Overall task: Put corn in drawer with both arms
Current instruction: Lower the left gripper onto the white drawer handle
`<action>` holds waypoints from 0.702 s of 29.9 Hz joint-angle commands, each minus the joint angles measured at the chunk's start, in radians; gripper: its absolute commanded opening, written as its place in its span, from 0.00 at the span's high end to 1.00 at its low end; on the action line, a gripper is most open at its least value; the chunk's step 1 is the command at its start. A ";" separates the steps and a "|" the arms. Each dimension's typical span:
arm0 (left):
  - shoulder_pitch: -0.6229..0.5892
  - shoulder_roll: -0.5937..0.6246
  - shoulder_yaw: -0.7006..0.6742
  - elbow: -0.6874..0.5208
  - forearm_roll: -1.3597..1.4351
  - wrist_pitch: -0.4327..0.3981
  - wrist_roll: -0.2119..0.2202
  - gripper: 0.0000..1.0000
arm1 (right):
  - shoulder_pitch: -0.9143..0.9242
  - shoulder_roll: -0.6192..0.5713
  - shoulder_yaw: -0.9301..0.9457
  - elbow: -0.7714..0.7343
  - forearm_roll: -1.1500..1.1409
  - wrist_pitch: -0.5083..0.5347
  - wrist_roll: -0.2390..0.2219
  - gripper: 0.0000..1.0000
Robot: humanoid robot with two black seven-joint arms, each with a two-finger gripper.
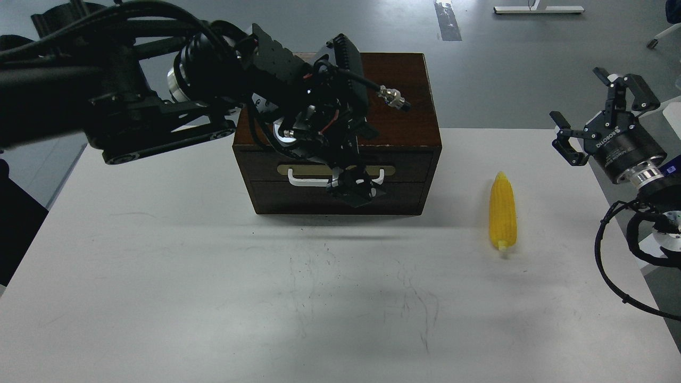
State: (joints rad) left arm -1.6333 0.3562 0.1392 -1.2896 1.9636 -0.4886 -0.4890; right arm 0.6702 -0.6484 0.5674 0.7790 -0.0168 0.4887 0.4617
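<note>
The yellow corn [503, 214] lies on the white table [159, 276], right of the cabinet, tip pointing away from me. The dark brown cabinet [409, 101] has its drawer [404, 178] closed, with the white bar handle [303, 181] partly covered. My left arm reaches across the cabinet's front; its gripper [355, 187] hangs at the right part of the handle, fingers dark and not told apart. My right gripper [598, 114] is open and empty, held above the table's right edge, up and right of the corn.
Grey floor lies beyond the table's far edge. A white stand base [537, 9] sits far back. Cables [612, 266] hang from my right arm at the table's right edge. The table's front half holds only scuff marks.
</note>
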 commanded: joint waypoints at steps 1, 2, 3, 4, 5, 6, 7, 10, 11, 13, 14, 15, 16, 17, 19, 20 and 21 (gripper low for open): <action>-0.006 -0.032 0.046 0.010 0.031 0.000 0.000 0.01 | -0.001 0.000 0.000 0.000 0.000 0.000 0.000 0.00; -0.013 -0.046 0.068 0.021 0.040 0.000 0.000 0.01 | 0.000 0.000 0.000 0.000 0.000 0.000 0.000 0.00; -0.014 -0.052 0.080 0.027 0.044 0.000 0.000 0.01 | -0.001 0.000 -0.001 0.000 0.000 0.000 0.000 0.00; -0.016 -0.059 0.091 0.035 0.049 0.000 0.000 0.01 | -0.001 0.000 -0.001 0.000 0.000 0.000 0.000 0.00; -0.016 -0.066 0.106 0.053 0.055 0.000 0.000 0.01 | -0.001 -0.005 -0.001 0.000 0.000 0.000 0.000 0.00; -0.016 -0.069 0.109 0.062 0.057 0.000 0.000 0.01 | -0.001 -0.007 -0.001 0.000 0.000 0.000 0.000 0.00; -0.014 -0.078 0.118 0.078 0.058 0.000 0.000 0.01 | -0.001 -0.008 0.000 0.000 0.000 0.000 0.002 0.00; -0.014 -0.086 0.134 0.088 0.058 0.000 0.000 0.01 | -0.003 -0.008 -0.001 0.000 0.000 0.000 0.002 0.00; -0.014 -0.088 0.141 0.088 0.063 0.000 0.000 0.01 | -0.004 -0.008 0.000 0.000 0.000 0.000 0.002 0.00; -0.010 -0.091 0.148 0.088 0.079 0.000 0.000 0.01 | -0.006 -0.008 -0.001 0.000 0.000 0.000 0.002 0.00; -0.005 -0.094 0.149 0.088 0.081 0.000 0.000 0.01 | -0.007 -0.008 -0.001 0.000 0.000 0.000 0.003 0.00; -0.003 -0.094 0.149 0.088 0.081 0.000 0.000 0.01 | -0.007 -0.008 0.000 0.000 0.000 0.000 0.003 0.00; -0.002 -0.095 0.151 0.088 0.081 0.000 0.000 0.01 | -0.007 -0.010 0.000 0.000 0.000 0.000 0.006 0.00; -0.002 -0.095 0.151 0.088 0.083 0.000 0.000 0.01 | -0.009 -0.008 0.000 0.000 0.000 0.000 0.008 0.00; 0.000 -0.097 0.152 0.090 0.081 0.000 0.000 0.01 | -0.011 -0.008 0.000 0.000 0.000 0.000 0.008 0.00; 0.000 -0.097 0.152 0.092 0.083 0.000 0.000 0.01 | -0.011 -0.008 0.000 0.000 0.000 0.000 0.008 0.00; 0.004 -0.098 0.152 0.098 0.083 0.000 0.000 0.01 | -0.011 -0.008 0.000 0.000 0.000 0.000 0.009 0.00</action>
State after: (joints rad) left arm -1.6345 0.2602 0.2908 -1.1995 2.0451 -0.4886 -0.4887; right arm 0.6606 -0.6573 0.5668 0.7793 -0.0169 0.4887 0.4690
